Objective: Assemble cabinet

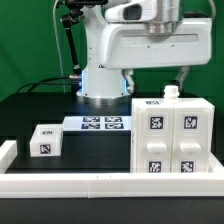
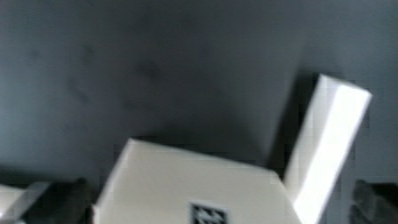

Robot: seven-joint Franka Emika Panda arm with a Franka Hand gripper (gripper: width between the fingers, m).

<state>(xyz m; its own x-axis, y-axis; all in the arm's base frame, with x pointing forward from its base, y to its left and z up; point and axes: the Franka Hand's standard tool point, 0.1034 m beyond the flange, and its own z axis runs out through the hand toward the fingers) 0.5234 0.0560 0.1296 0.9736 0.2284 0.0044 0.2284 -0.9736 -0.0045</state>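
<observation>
Far to the exterior view's left a loose white tagged block [image 1: 44, 141] sits on the black table, just inside the border rail [image 1: 100, 184]. The marker board [image 1: 101, 123] lies flat in the middle, in front of the robot's base. At the right stands the cabinet [image 1: 175, 140], four tagged faces on its front and a small white piece [image 1: 170, 93] on its top edge, with the arm hanging above and behind it.

The wrist view shows the gripper [image 2: 205, 205] with its jaws spread wide and clamping nothing. A white tagged part [image 2: 187, 180] lies between the fingers [image 2: 39, 198] without touching them, beside an upright white panel [image 2: 329, 135].

The step in hand looks like leaving the cabinet with the gripper open. The next move calls for travelling left toward the loose block, then closing there.
</observation>
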